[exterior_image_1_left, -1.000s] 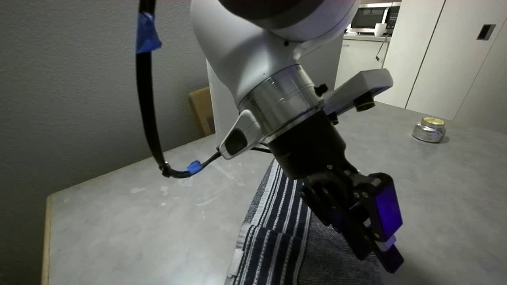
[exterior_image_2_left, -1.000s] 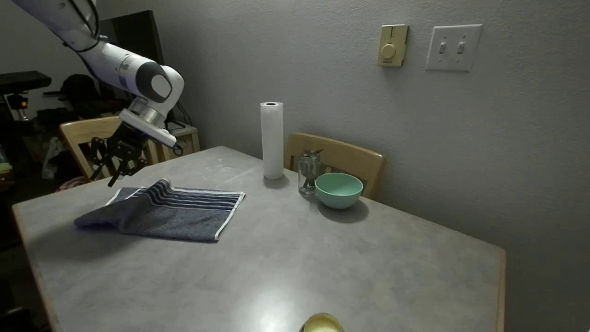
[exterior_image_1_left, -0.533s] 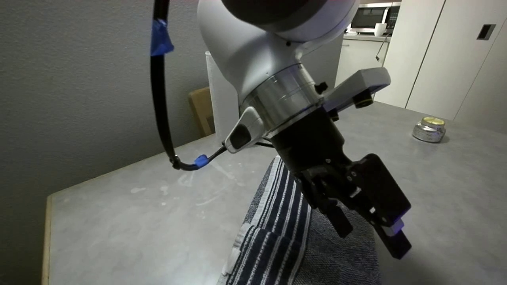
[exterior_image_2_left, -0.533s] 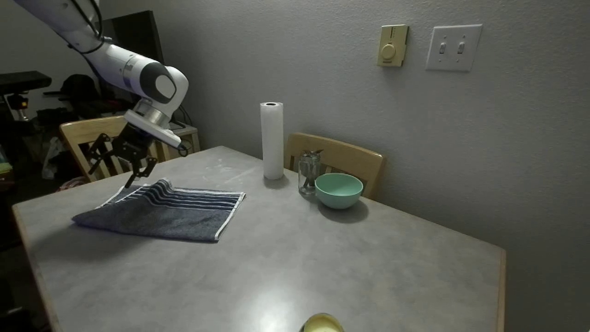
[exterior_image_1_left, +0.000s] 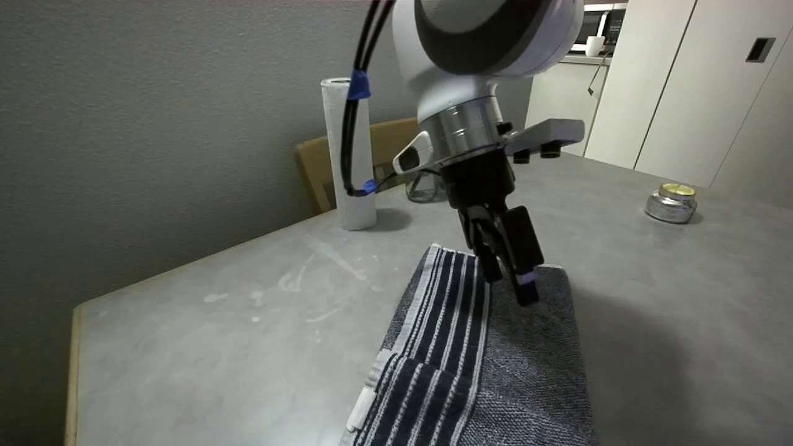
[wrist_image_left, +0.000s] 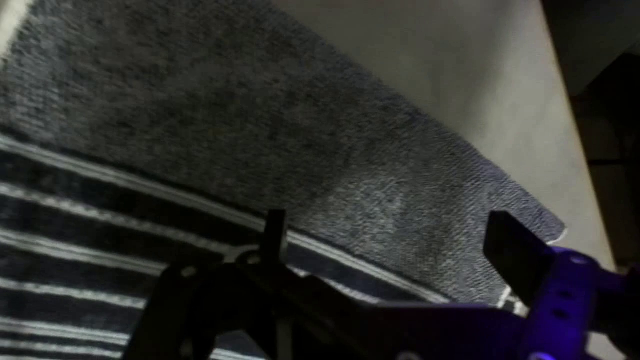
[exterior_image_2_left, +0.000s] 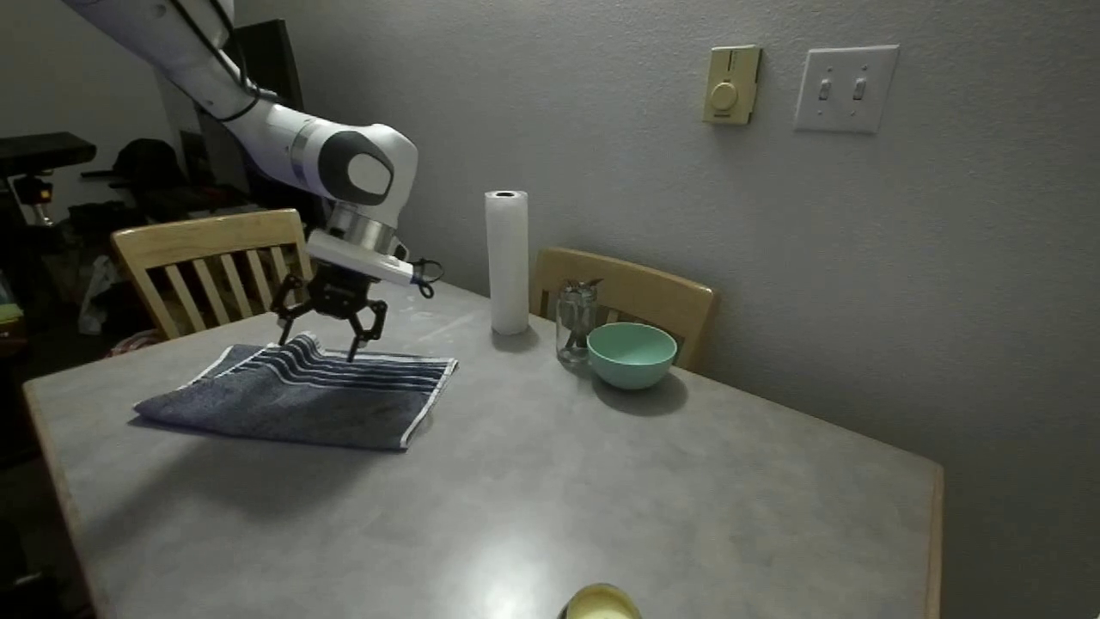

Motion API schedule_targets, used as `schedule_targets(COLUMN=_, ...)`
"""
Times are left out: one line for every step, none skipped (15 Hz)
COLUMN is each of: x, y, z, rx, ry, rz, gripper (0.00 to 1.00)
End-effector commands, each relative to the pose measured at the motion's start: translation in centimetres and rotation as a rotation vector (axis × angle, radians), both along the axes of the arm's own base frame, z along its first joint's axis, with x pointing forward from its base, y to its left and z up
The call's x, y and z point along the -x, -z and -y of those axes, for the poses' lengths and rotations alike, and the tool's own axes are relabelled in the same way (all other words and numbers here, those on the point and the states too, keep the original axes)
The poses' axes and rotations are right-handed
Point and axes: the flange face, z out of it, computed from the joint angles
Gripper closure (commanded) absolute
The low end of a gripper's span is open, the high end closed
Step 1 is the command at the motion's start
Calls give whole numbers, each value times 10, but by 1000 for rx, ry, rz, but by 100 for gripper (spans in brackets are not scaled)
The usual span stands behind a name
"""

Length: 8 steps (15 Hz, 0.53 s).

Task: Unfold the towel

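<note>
Poising Robotiq gripper (exterior_image_2_left: 317,350) over striped terry towel (exterior_image_2_left: 326,413) on left of table (exterior_image_2_left: 670,507) in an exterior view, w/ jaws wide apart, gripping nothing. Prob. handling light, soft & floppy, so needing a pinch at raised fold (exterior_image_2_left: 302,347), far side.

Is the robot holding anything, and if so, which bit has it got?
Nothing is held. The fingers are spread wide apart above the towel, with none of it pinched between them.

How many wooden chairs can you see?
2. In an exterior view, one chair is behind the towel, another chair behind the green bowl. More may be hidden.
</note>
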Motion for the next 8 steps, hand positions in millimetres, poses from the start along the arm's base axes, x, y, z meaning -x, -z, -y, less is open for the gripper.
schedule_targets(x=-17, y=4, z=56, rx=9, ry=169, rz=86, gripper=0)
schedule_targets(x=-22, y=5, z=72, rx=6, ry=217, rz=99, gripper=0)
schedule_targets(x=-25, y=5, z=85, rx=3, ry=259, rz=107, gripper=0)
schedule_targets(x=-28, y=6, z=95, rx=3, ry=296, rz=119, gripper=0)
schedule_targets(x=-31, y=6, z=105, rx=1, ry=330, rz=131, gripper=0)
schedule_targets(x=-33, y=7, z=112, rx=0, ry=359, rz=138, gripper=0)
schedule_targets(x=-34, y=9, z=118, rx=0, ry=385, rz=144, gripper=0)
schedule_targets(x=-35, y=10, z=123, rx=1, ry=408, rz=146, gripper=0)
